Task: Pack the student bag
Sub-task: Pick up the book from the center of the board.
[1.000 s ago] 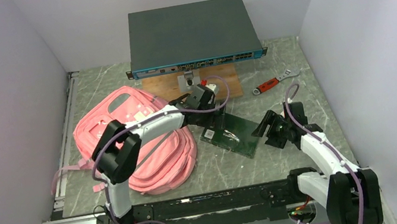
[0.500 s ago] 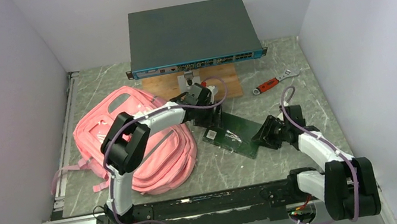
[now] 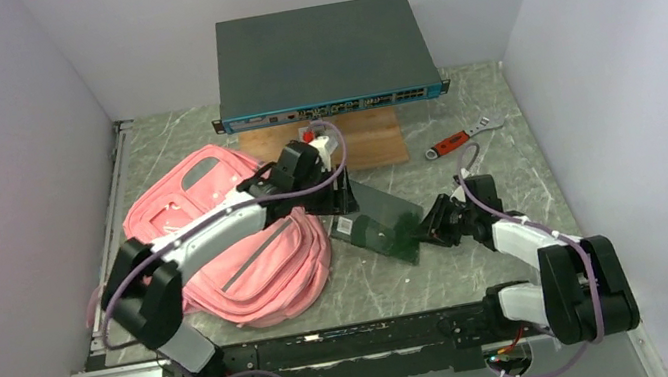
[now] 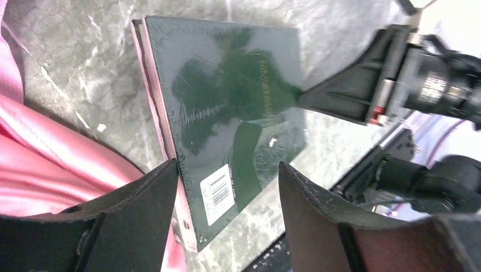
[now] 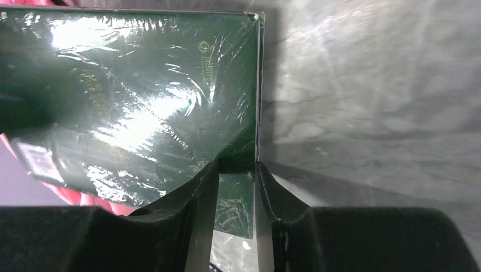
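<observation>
Pink and limp, the bag [image 3: 172, 199] slumps left of the book [image 3: 387, 226] (likely light, floppy; best held by its opening's rim), left gripper [image 4: 227, 170] spread above the book, right gripper [image 5: 236, 165] pinching its edge.

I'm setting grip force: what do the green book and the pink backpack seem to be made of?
Green book: card or paper cover under glossy clear plastic wrap, judging by wrinkled glare. Pink backpack: soft matte woven fabric, probably; it sags and folds.
</observation>
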`<move>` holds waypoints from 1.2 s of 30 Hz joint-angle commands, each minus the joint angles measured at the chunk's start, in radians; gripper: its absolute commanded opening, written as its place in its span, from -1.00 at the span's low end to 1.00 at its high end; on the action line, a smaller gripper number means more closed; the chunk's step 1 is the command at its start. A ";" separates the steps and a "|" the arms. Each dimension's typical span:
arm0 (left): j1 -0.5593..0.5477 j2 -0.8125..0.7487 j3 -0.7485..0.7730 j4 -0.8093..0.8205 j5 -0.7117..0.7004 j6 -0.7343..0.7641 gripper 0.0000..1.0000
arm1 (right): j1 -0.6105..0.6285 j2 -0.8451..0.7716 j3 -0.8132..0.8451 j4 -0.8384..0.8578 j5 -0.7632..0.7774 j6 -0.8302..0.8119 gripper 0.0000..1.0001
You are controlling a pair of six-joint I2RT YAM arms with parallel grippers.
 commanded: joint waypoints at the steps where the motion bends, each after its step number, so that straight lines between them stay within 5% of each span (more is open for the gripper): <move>1: -0.070 -0.144 -0.067 0.105 0.128 -0.113 0.36 | 0.096 0.035 0.008 0.162 -0.142 0.072 -0.40; 12: -0.071 -0.451 -0.295 -0.051 -0.109 -0.143 0.47 | 0.340 0.273 0.138 0.356 -0.115 0.185 -0.36; 24: -0.071 -0.674 -0.323 -0.364 -0.360 -0.172 0.99 | 0.418 0.392 0.211 0.376 -0.111 0.175 -0.33; 30: -0.071 -0.762 -0.392 -0.379 -0.337 -0.335 0.99 | 0.418 0.392 0.202 0.381 -0.114 0.175 -0.33; 36: -0.063 -0.779 -0.546 -0.123 -0.242 -0.378 0.79 | 0.417 0.388 0.208 0.374 -0.115 0.168 -0.33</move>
